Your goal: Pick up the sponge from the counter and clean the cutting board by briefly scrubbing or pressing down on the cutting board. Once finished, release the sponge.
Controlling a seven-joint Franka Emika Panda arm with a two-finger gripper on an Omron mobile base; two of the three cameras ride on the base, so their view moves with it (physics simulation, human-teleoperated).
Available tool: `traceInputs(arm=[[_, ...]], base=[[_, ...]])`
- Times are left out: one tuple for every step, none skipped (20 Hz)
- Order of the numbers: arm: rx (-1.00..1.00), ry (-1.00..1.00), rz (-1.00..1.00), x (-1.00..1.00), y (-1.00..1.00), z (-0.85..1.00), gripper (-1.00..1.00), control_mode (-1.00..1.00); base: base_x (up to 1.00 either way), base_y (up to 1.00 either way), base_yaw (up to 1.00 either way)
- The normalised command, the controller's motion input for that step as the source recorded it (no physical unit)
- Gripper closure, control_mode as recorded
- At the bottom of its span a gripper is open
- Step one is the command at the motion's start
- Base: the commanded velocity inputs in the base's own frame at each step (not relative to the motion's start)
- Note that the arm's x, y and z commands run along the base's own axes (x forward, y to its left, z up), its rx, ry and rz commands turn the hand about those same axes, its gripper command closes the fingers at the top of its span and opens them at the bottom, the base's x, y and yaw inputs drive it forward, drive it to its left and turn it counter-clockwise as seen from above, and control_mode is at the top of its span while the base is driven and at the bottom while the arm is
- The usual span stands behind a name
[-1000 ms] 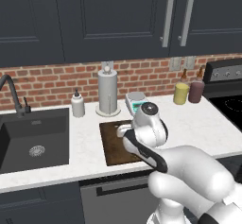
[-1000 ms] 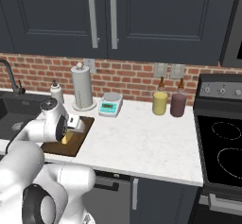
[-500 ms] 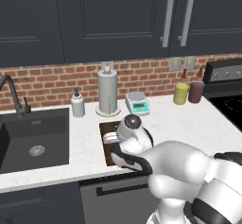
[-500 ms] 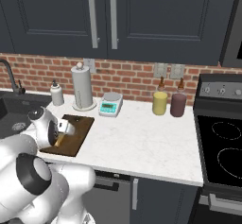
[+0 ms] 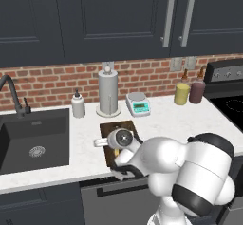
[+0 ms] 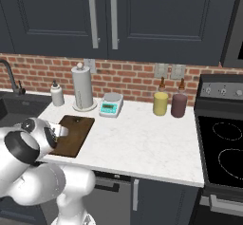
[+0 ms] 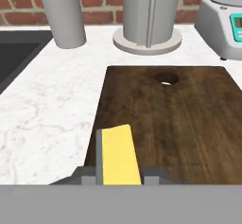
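Note:
In the hand view the yellow sponge [image 7: 117,153] with its grey-green face to the left sits between my two fingertips, and my gripper [image 7: 119,175] is shut on it. It rests low over the near left edge of the dark brown cutting board [image 7: 175,119], whose round hole lies toward the far end. The board [image 5: 119,126] lies on the white counter [image 5: 175,119], partly hidden by my arm, with the gripper [image 5: 102,142] at its left side. From the right, the gripper [image 6: 60,130] is over the board's [image 6: 78,134] left part.
Behind the board stand a paper towel holder [image 5: 108,93], a white soap bottle [image 5: 78,106] and a kitchen scale [image 5: 138,103]. The dark sink [image 5: 33,138] lies to the left. A yellow jar [image 5: 182,94] and a dark red jar [image 5: 196,91] stand near the stove [image 6: 223,148].
My hand has swung left and toward the counter's front over the board, carrying the sponge lower to the board's near left edge.

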Motion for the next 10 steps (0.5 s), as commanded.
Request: traceInputs(arm=[[0.0,-0.13,0.0,0.14,0.21,0.0,1.0,-1.0],[0.0,-0.1,0.0,0.15,0.14,0.0,1.0,-1.0],[0.0,-0.09,0.0,0.09,0.04,0.0,1.0,-1.0],[0.0,-0.08,0.0,0.0,0.0,0.0,1.0,-1.0],[0.0,-0.05,0.0,0.0,0.0,0.0,1.0,-1.0],[0.0,-0.03,0.0,0.0,-0.15,0.0,1.0,-1.0],[0.0,0.0,0.0,0.0,-0.27,0.0,1.0,-1.0],[0.0,0.0,0.0,0.0,-0.34,0.0,1.0,-1.0],[0.03,0.0,0.0,0.0,-0.37,0.0,1.0,-1.0],[0.03,0.0,0.0,0.06,-0.39,0.0,1.0,-1.0]], base=[[0.0,0.0,0.0],[0.0,0.0,0.0],[0.0,0.0,0.0],[0.0,0.0,0.0],[0.0,0.0,0.0],[0.0,0.0,0.0],[0.0,0.0,0.0],[0.0,0.0,0.0],[0.0,0.0,0.0],[0.0,0.0,0.0]])
